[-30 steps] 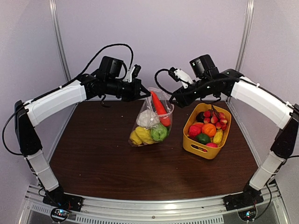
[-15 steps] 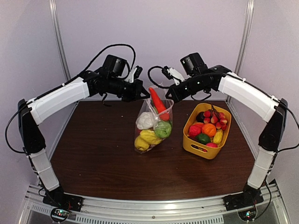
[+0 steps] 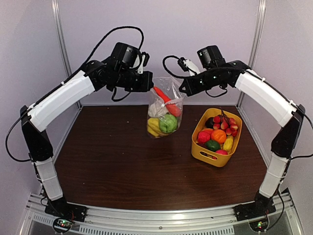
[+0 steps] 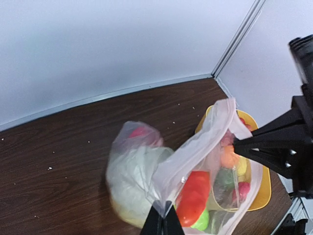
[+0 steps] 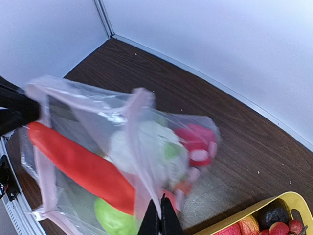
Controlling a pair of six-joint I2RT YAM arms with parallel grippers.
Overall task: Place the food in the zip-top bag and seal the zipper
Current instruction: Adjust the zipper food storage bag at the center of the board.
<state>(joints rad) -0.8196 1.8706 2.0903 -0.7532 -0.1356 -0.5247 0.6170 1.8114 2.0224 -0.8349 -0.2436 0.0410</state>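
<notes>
1. Plastic rim of the zip-top bag [image 4: 142,171] sits pinched in the tips of the left gripper [image 4: 163,218], whose jaws are closed thin on one end of the mouth.
2. Opposite, the right gripper [image 5: 160,215] is clamped the same way on the other end, so neither arm is nearer.
3. Between them runs the zipper [image 4: 198,144], its long axis going from one gripper to the other.
4. Below both grippers hangs the food [image 3: 166,123]. The carrot [image 5: 83,166] slants up towards the left gripper, close under the mouth.
5. Farther down lies the table [image 3: 107,156], and the yellow basket [image 3: 205,154] is on the right gripper's side.

Lab test booth: plain white walls [image 3: 161,29], aluminium rail [image 3: 161,216].
</notes>
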